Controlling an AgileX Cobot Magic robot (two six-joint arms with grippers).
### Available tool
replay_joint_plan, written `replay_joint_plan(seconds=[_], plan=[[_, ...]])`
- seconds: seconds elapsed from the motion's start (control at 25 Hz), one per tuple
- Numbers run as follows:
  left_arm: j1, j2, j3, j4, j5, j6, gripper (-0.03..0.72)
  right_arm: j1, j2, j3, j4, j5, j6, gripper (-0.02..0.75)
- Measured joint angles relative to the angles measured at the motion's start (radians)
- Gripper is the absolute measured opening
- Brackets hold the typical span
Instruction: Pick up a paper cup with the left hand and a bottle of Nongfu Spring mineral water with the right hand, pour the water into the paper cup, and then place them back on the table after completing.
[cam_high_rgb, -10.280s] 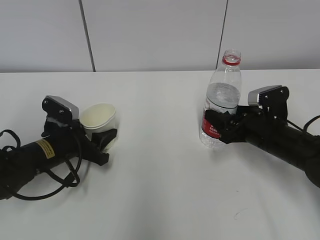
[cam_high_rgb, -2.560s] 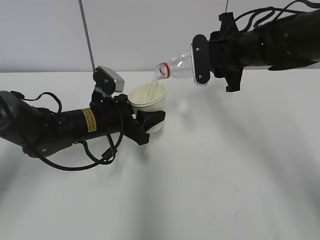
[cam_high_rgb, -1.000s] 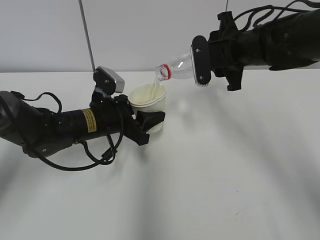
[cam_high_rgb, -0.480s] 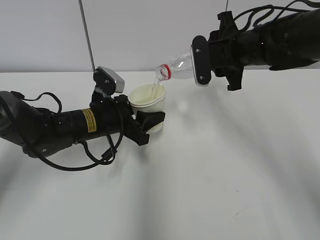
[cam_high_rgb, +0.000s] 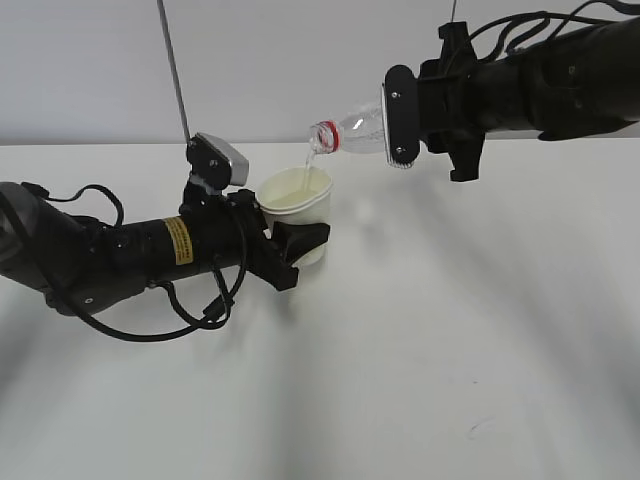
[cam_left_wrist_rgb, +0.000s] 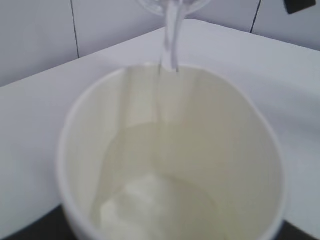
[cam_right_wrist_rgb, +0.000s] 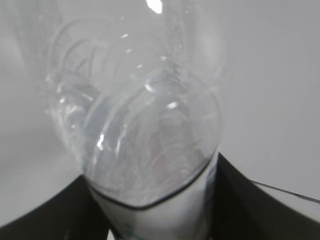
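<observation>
At nine o'clock we see the left hand (cam_high_rgb: 285, 245), its fingers pinching the paper cup (cam_high_rgb: 296, 205) above the white counter (cam_high_rgb: 420, 350). A thin stream of water (cam_left_wrist_rgb: 171, 40) falls into it from the tilted bottle (cam_high_rgb: 352, 130), clamped by the right hand's (cam_high_rgb: 400, 118) fingers at two o'clock.

Left hand (cam_high_rgb: 130, 255): black cylindrical arm bearing a yellow rectangular sticker with dark print, a silver-grey block on top, loose black cables looping at its 6 o'clock side, and a black end effector (cam_high_rgb: 292, 245). Right hand (cam_high_rgb: 520, 85): thicker black arm, no sticker, black cables along its 12 o'clock edge, ending in a flat, rounded black plate.
</observation>
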Motion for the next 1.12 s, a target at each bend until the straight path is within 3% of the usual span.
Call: replay_joint_plan(seconds=[0.36, 1.12], plan=[[0.0, 0.0, 0.0, -0.036, 0.0, 0.0, 0.365, 0.0, 0.0, 0.0, 0.0, -0.013, 0.105, 0.374], [0.0, 0.002, 0.0, -0.049, -0.007, 0.0, 0.365, 0.0, 0.0, 0.0, 0.0, -0.018, 0.631, 0.374]])
